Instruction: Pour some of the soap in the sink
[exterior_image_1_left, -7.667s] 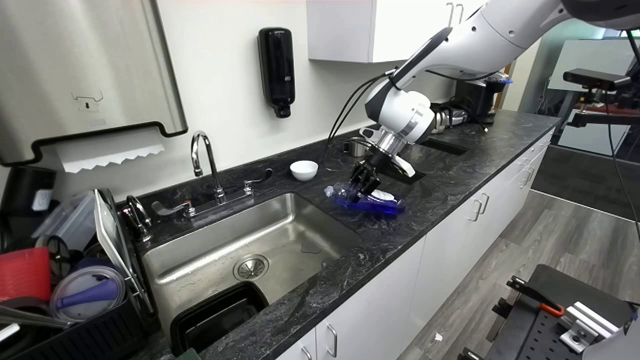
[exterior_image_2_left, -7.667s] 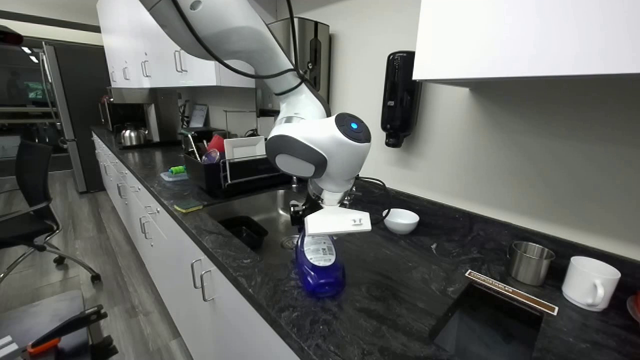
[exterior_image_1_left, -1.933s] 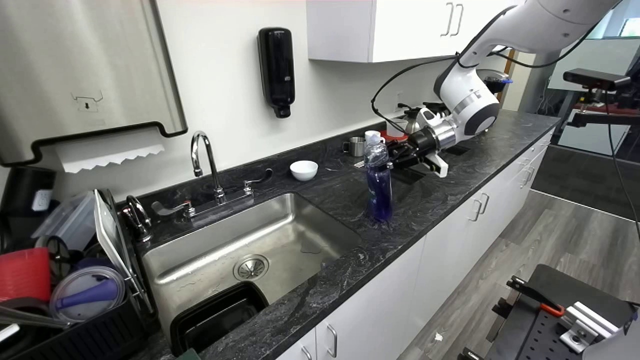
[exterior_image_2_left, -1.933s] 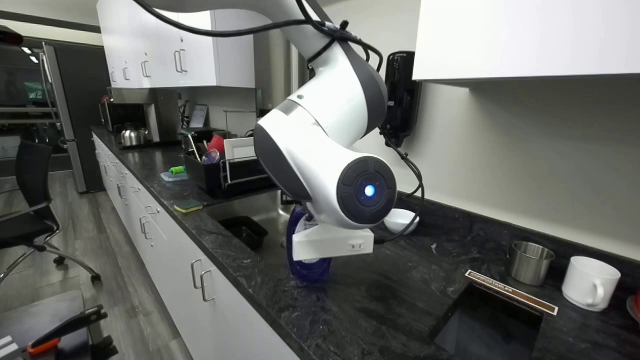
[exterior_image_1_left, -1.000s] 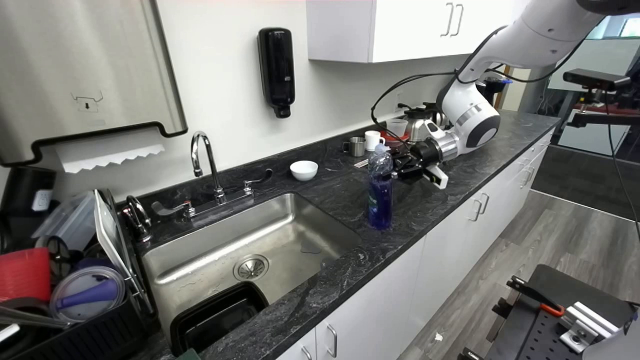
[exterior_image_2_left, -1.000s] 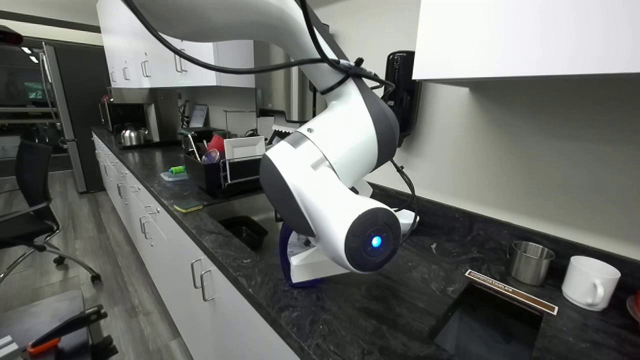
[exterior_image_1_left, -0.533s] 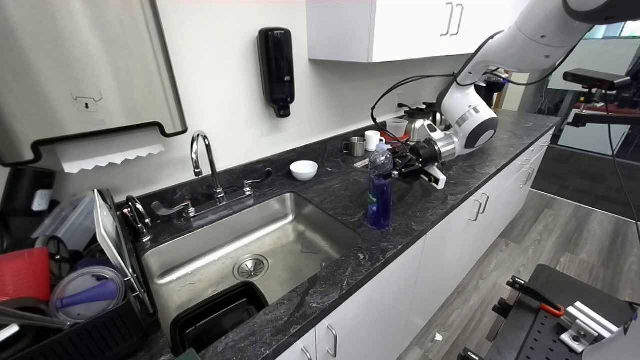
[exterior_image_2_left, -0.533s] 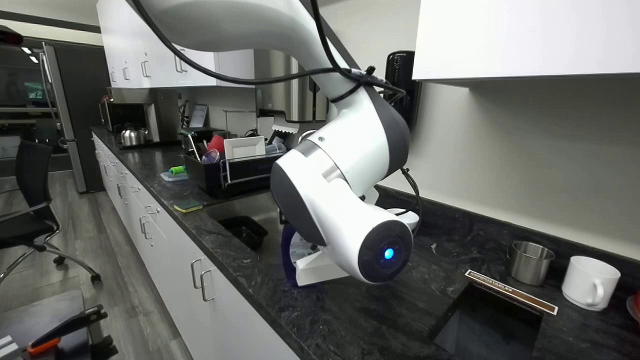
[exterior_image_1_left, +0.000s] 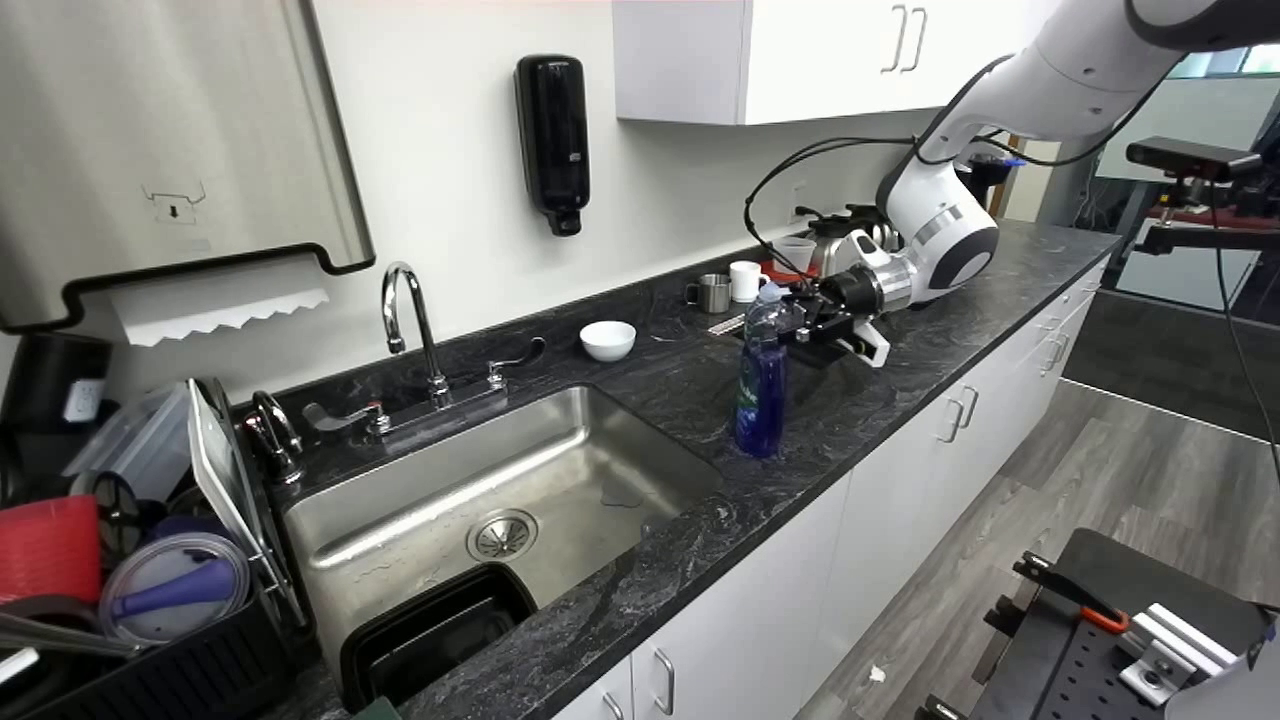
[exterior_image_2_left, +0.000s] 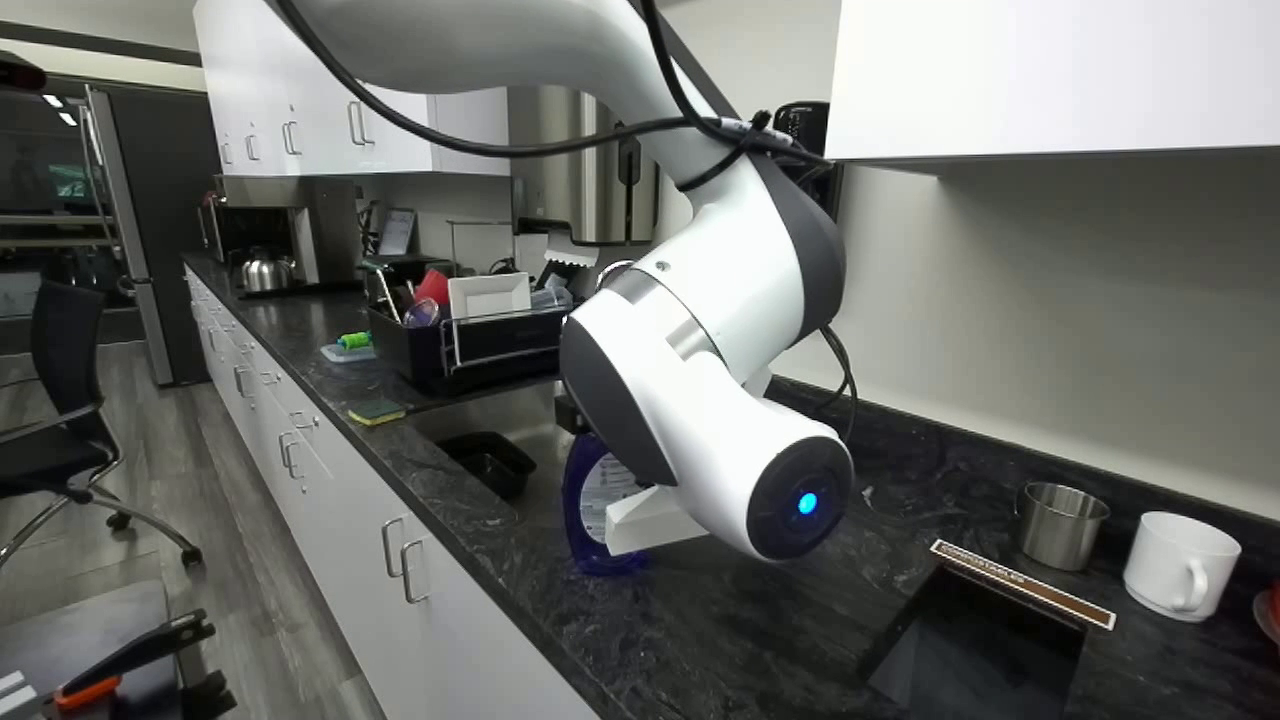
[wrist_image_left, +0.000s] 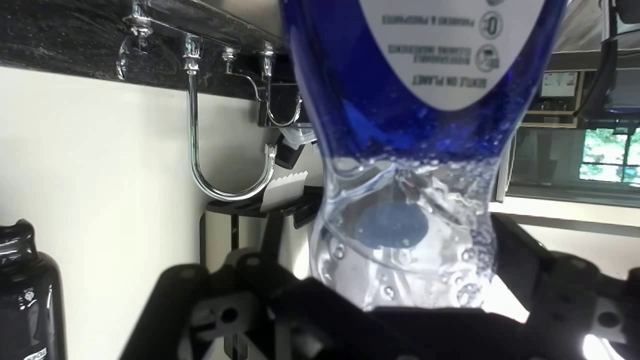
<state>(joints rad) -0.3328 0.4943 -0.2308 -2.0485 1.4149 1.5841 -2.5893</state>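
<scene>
The soap, a clear bottle of blue liquid (exterior_image_1_left: 760, 410) with a pale cap, stands upright on the dark counter to the right of the sink (exterior_image_1_left: 590, 540). My gripper (exterior_image_1_left: 788, 322) is level with the bottle's upper part, from the side. In the wrist view, which is upside down, the bottle's clear upper section lies between the spread fingers (wrist_image_left: 274, 232). A gap shows between the bottle and the finger on the left; the other finger is close to or touching it. In an exterior view the arm hides part of the bottle (exterior_image_2_left: 585, 500).
A black tub (exterior_image_1_left: 440, 630) sits in the sink, below the chrome faucet (exterior_image_1_left: 412, 320). A white bowl (exterior_image_1_left: 608, 341), a steel cup (exterior_image_1_left: 712, 293) and a white mug (exterior_image_1_left: 745, 281) stand along the wall. A dish rack (exterior_image_2_left: 410, 345) is beyond the sink.
The bottle was tilted nearly flat in my grip and now stands upright on the counter. The jaws have opened around it, and the gripper has risen clearly.
</scene>
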